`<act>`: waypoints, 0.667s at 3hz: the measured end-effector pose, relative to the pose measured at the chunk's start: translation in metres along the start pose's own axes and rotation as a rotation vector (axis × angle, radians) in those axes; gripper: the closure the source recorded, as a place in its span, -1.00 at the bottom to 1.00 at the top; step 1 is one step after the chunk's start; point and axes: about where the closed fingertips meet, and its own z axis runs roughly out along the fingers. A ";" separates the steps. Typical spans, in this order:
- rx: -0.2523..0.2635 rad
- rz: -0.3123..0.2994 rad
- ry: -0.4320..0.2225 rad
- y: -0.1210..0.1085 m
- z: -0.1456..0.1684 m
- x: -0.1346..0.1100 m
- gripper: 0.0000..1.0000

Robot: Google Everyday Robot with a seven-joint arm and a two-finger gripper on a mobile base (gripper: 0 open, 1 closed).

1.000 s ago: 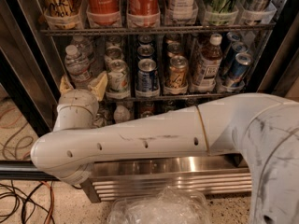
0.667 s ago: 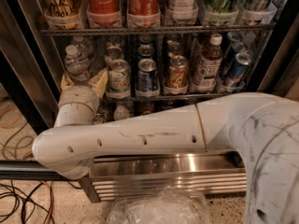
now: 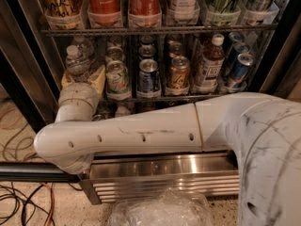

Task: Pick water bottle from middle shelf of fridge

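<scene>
The clear ribbed plastic water bottle [image 3: 76, 59] stands at upper left on the dark wire middle shelf [image 3: 188, 97]. The tan two-finger gripper [image 3: 83, 76] is closing around its base, fingers spread and empty. Closing off-centre could tip the bottle into the neighbouring pale green can [image 3: 117, 77].

Speckled floor [image 3: 70, 206] runs along the bottom. At left, black and orange cables [image 3: 23, 199] tangle over it, and more loop higher up on a tan patch. A dark bar [image 3: 28, 172] crosses low at left. Crumpled clear plastic [image 3: 160, 211] lies bottom centre. The light is warm and dim. The end effector [image 3: 83, 79] is upper left, well above the floor.
</scene>
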 end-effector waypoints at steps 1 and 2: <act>-0.005 0.000 0.004 0.003 0.003 0.002 -0.08; -0.005 0.000 0.004 0.003 0.003 0.002 0.33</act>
